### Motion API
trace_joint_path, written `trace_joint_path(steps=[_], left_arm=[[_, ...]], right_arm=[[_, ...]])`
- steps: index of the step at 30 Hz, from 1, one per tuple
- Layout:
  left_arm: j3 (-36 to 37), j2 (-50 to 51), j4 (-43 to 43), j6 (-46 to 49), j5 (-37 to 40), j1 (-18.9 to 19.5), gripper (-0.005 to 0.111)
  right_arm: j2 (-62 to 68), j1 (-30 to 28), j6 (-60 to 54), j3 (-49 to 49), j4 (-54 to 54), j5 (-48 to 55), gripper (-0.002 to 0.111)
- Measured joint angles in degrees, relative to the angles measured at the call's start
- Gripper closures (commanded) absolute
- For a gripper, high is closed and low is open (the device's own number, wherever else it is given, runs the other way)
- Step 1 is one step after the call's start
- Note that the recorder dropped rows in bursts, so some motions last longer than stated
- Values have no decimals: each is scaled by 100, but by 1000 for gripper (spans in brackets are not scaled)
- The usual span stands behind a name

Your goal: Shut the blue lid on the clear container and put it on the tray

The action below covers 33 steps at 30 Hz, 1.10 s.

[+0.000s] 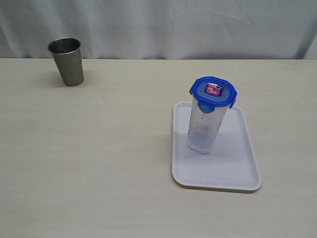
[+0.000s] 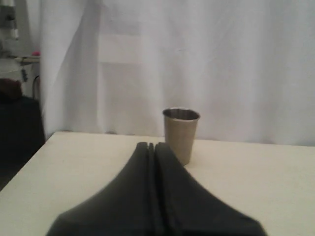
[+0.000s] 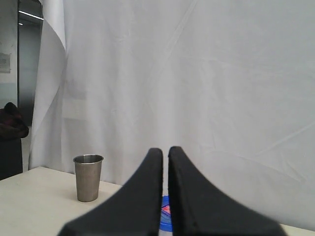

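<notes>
The clear container (image 1: 204, 126) stands upright on the white tray (image 1: 233, 168), right of the table's middle. The blue lid (image 1: 213, 92) with its red-and-white sticker sits on top of the container. Neither arm shows in the exterior view. In the left wrist view my left gripper (image 2: 151, 145) is shut with nothing between its fingers, held over bare tabletop. My right gripper (image 3: 165, 150) is shut and empty too; a strip of the blue lid (image 3: 165, 212) shows through the thin gap between its fingers, farther off.
A tapered steel cup (image 1: 66, 61) stands at the table's back left; the same steel cup (image 2: 180, 133) is just beyond the left fingertips, and that steel cup (image 3: 88, 177) also shows off to one side of the right gripper. A white curtain (image 1: 158, 25) hangs behind the table.
</notes>
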Motion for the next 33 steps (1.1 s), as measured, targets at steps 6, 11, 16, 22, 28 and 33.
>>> trace_joint_path(steps=[6,11,16,22,28,33], left_arm=[[0,0,-30,768,866,628,107],[0,0,-45,905,1331,694,107],[0,0,-45,706,1366,694,107],[0,0,-45,681,1377,694,107],[0,0,-45,681,1377,694,107],[0,0,-45,673,1377,694,107]], right_arm=[[0,0,0,9,0,0,104],[0,0,0,9,0,0,104],[0,0,0,9,0,0,104],[0,0,0,9,0,0,104],[0,0,0,9,0,0,104],[0,0,0,9,0,0,104]])
